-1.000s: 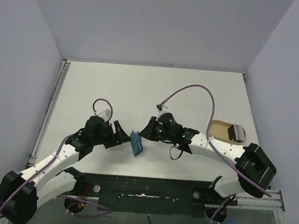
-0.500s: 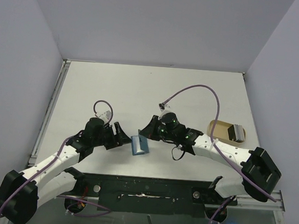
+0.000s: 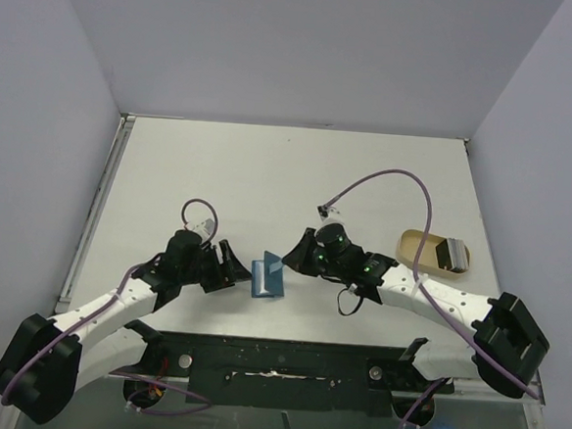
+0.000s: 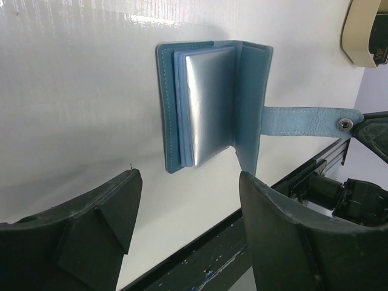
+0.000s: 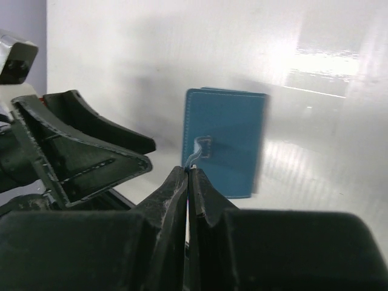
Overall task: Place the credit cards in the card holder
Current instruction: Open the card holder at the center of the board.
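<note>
The teal-blue card holder stands half open on the table between my two grippers. In the left wrist view the card holder shows its lighter inner sleeves, with its snap tab stretched out to the right. My right gripper is shut on that tab and holds the cover away from the sleeves; in the right wrist view the right gripper pinches the tab in front of the holder's outer cover. My left gripper is open and empty just left of the holder, its fingers short of it. A grey stack, apparently the credit cards, lies in a tray.
The tan tray sits at the right side of the table, behind the right arm. A black rail runs along the near table edge, just below the holder. Walls close off the left, back and right.
The right gripper has drawn the tab to the right and the holder has swung from nearly closed to half open. The left gripper has shifted slightly toward the near edge.
</note>
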